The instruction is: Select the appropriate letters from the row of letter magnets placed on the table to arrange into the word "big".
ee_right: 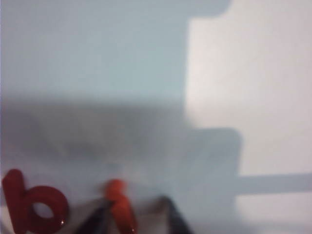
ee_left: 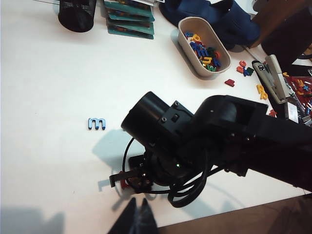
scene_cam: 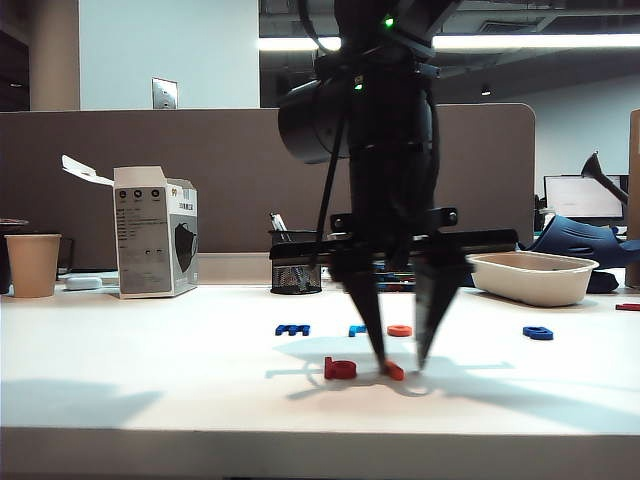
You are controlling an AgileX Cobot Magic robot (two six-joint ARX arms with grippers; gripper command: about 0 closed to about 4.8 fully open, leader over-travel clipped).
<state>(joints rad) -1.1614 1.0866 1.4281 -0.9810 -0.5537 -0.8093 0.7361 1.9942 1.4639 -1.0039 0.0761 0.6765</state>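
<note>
On the white table [scene_cam: 150,380] the dark red b [scene_cam: 340,368] lies near the front, and the orange bar i [scene_cam: 393,371] lies just right of it. My right gripper [scene_cam: 400,362] points down over the i, open, its left tip beside the bar. Its wrist view shows the b [ee_right: 34,207] left of the spread fingers and the i [ee_right: 119,204] between them, close to one. Behind them lie the blue m [scene_cam: 292,329], a light-blue piece [scene_cam: 357,330], the orange ring [scene_cam: 400,330] and the blue g [scene_cam: 538,333]. My left gripper [ee_left: 138,214] is shut and empty above the table's near edge.
A beige bowl [scene_cam: 530,275] full of spare letters [ee_left: 204,48] stands at the back right. A mesh pen holder [scene_cam: 296,272], a white carton [scene_cam: 155,232] and a paper cup [scene_cam: 33,264] line the back. The right arm [ee_left: 209,141] hides part of the row in the left wrist view.
</note>
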